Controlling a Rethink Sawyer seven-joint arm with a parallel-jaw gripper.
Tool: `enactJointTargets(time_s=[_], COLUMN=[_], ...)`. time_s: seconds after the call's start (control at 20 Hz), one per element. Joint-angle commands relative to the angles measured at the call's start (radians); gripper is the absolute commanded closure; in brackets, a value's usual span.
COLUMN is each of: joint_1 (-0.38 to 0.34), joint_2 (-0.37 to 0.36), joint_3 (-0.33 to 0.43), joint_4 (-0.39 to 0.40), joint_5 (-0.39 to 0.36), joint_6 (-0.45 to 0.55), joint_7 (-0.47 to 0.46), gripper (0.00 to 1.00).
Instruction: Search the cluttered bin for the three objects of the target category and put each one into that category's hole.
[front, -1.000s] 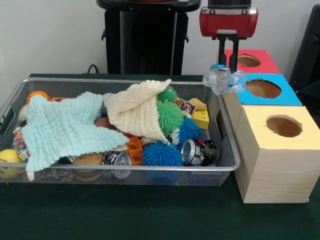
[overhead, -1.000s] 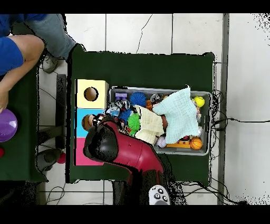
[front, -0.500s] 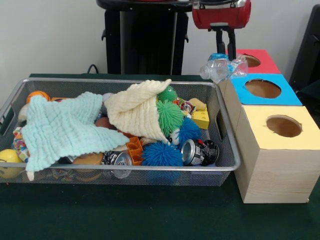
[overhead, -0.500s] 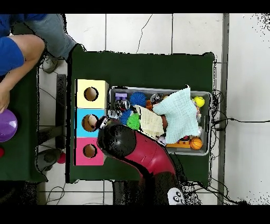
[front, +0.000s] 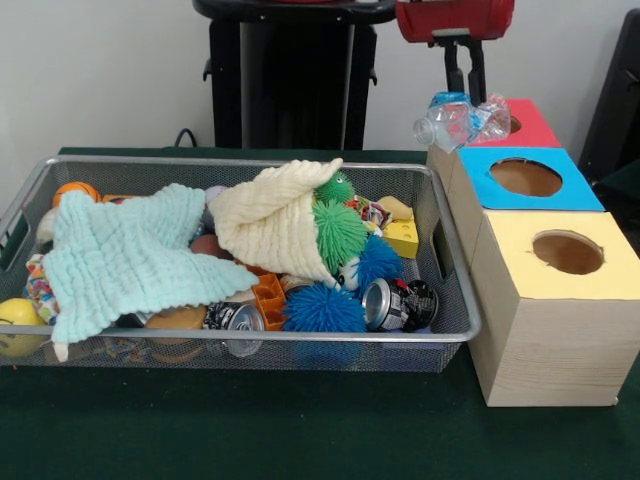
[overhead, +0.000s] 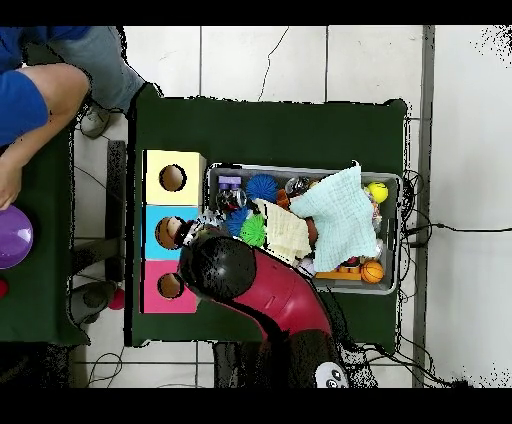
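Three wooden boxes stand in a row just beside the bin (front: 455, 325), topped yellow (front: 565, 255), blue (front: 527, 180) and pink-red (front: 527, 122), each with a round hole. The wire-mesh bin rests on the dark green worktop (front: 300, 430) and is packed full: a pale blue knitted cloth (front: 125, 262) drapes over its left half, a cream cloth (front: 275, 225) folds over the middle, a green spiky ball (front: 338, 232) and two blue spiky balls (front: 325, 308) crowd against it, with crushed cans (front: 395, 303), an orange block (front: 268, 297), a yellow block (front: 402, 238), an orange ball (front: 75, 190) and a yellow ball (front: 18, 325) round the edges.

Above the bin's far right corner the tool (front: 466, 88) hangs from the red arm, its dark fingers closed on a crinkly see-through plastic bottle (front: 462, 120), which is lifted clear of the bin and hides part of the pink-red box behind the blue one. From overhead the arm (overhead: 255, 290) covers the bin's near corner and the tool itself.

Against the frames before, the bottle has risen and shifted towards the boxes, away from the bin's rim; the bin's contents lie unchanged.

Behind the worktop stand a pale wall and the black pedestal (front: 290, 70). Overhead, tiled floor surrounds the worktop, and a person's arm in a blue sleeve (overhead: 35, 95) reaches over a second green surface with a purple bowl (overhead: 14, 237).
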Motion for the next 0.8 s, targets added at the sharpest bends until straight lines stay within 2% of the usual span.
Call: enactJointTargets(time_s=[0.05, 0.25, 0.45, 0.6, 0.8], joint_1=[0.014, 0.003, -0.02, -0.039, -0.07], joint_2=[0.017, 0.025, 0.027, 0.02, 0.019], joint_3=[0.038, 0.07, 0.127, 0.186, 0.233], joint_4=[0.017, 0.04, 0.076, 0.132, 0.182], joint_5=[0.038, 0.085, 0.163, 0.271, 0.359], joint_6=[0.088, 0.071, 0.063, 0.054, 0.058], joint_7=[0.23, 0.228, 0.203, 0.176, 0.1], gripper=[1.0, 1.0, 1.0, 1.0, 1.0])
